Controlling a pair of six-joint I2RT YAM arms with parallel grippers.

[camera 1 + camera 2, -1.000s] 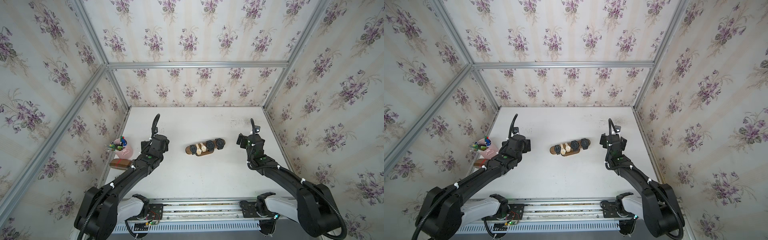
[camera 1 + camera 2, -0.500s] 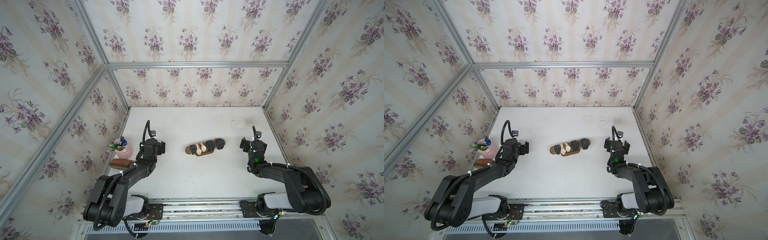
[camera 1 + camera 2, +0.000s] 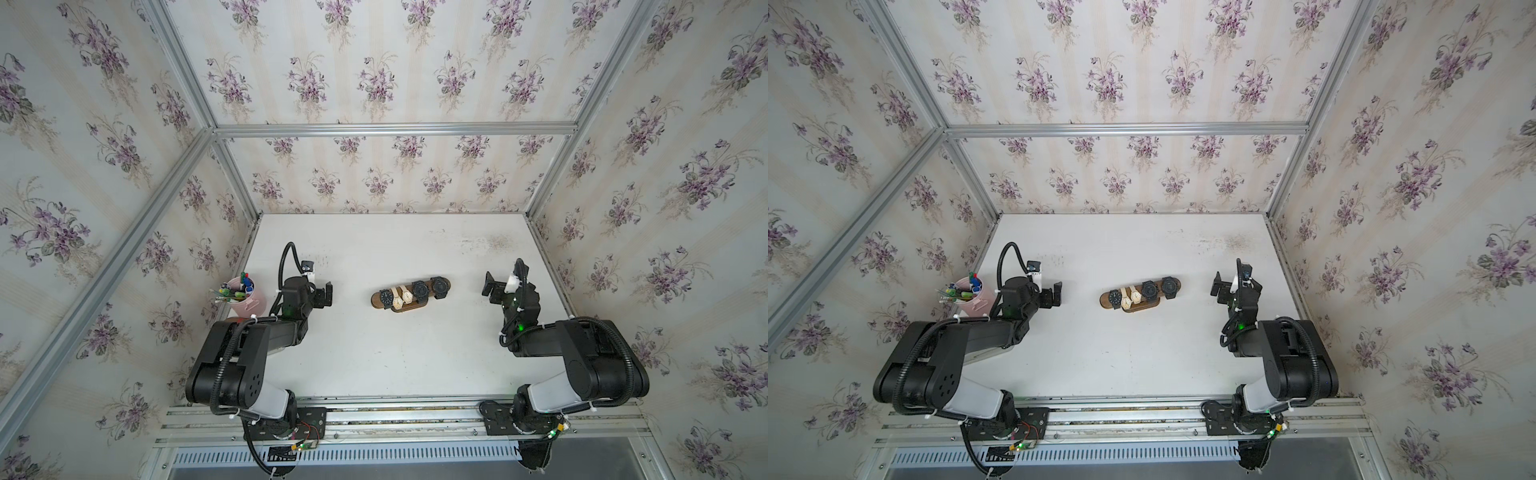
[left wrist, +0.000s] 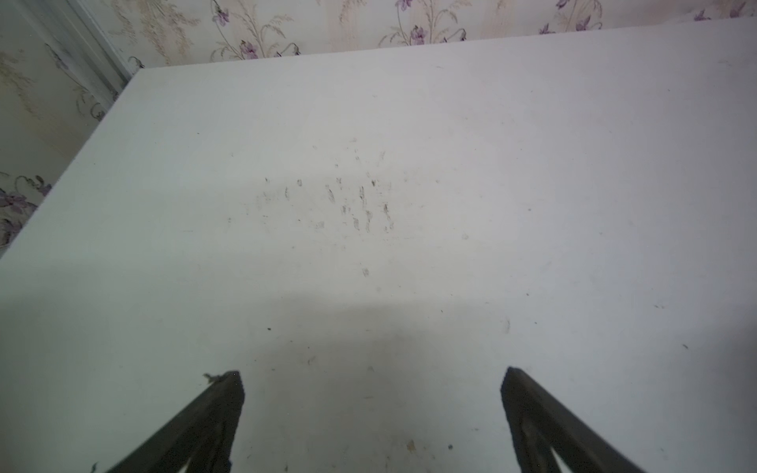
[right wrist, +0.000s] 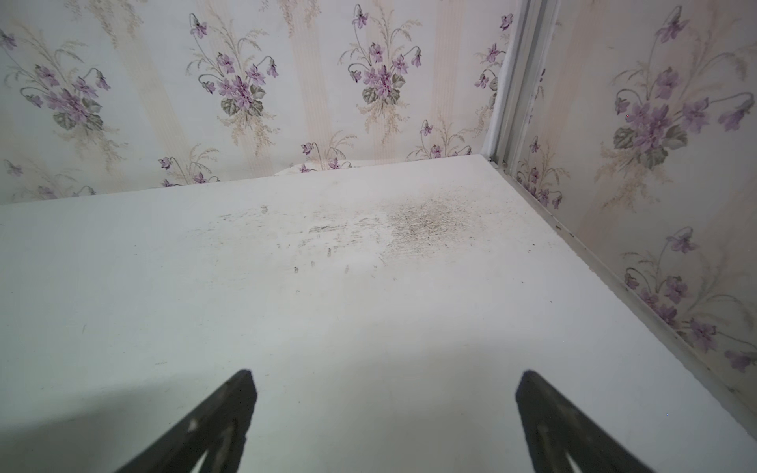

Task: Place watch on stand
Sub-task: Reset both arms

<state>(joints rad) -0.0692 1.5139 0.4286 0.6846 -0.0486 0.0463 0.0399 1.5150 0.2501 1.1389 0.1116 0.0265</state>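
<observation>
The dark brown wooden stand (image 3: 446, 291) (image 3: 1177, 286) sits mid-table in both top views, with several watches laid across its bar: black ones (image 3: 419, 289) (image 3: 1149, 289) and cream ones (image 3: 406, 296) (image 3: 1135, 296). My left gripper (image 3: 324, 294) (image 3: 1051, 296) hangs open to the stand's left, well apart from it. My right gripper (image 3: 496, 288) (image 3: 1223, 289) is open to the stand's right, also apart. Each wrist view shows only bare white table between the spread fingers of the left gripper (image 4: 370, 376) and the right gripper (image 5: 385, 379). Neither holds anything.
A pink cup of pens (image 3: 249, 299) (image 3: 976, 302) stands by the left wall, just behind my left arm. Flowered walls with metal framing (image 3: 548, 266) close the table on three sides. A metal rail (image 3: 395, 415) runs along the front edge.
Both arms have drawn back toward the front and folded down low at the table's sides. Their jaws stayed open. The stand and its watches have not moved.
</observation>
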